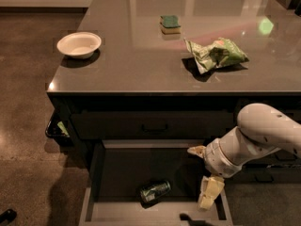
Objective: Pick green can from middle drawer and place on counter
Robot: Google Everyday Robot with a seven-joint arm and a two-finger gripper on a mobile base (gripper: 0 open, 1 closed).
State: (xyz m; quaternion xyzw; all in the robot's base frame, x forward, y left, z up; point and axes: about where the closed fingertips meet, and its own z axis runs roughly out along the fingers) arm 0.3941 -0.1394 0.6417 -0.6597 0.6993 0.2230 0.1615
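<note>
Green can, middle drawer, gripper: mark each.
green can [155, 191], camera view, middle of its side.
middle drawer [141, 213], camera view, pale front rim.
gripper [209, 189], camera view, pale lower part over drawer's right side.

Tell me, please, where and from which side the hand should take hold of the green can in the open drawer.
I would grip the green can across the middle of its body, coming down from above. It lies on its side on the middle drawer floor, ends facing left and right, and the walls block a level approach. The hand hangs at the drawer's right side.
</note>
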